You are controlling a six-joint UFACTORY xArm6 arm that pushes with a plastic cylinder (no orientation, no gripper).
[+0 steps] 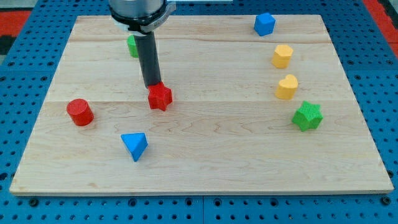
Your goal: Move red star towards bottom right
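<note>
The red star (160, 98) lies left of the board's middle. My tip (152, 86) stands just above it in the view, touching its upper left edge. The dark rod rises from there to the arm's body at the view's top and partly hides a green cylinder (131, 45) behind it.
A red cylinder (79, 112) lies at the left, a blue triangular block (135, 145) below the star. At the right are a blue block (264, 24), two yellow blocks (282, 56) (286, 87) and a green star (307, 116). The wooden board (199, 174) lies on a blue pegboard.
</note>
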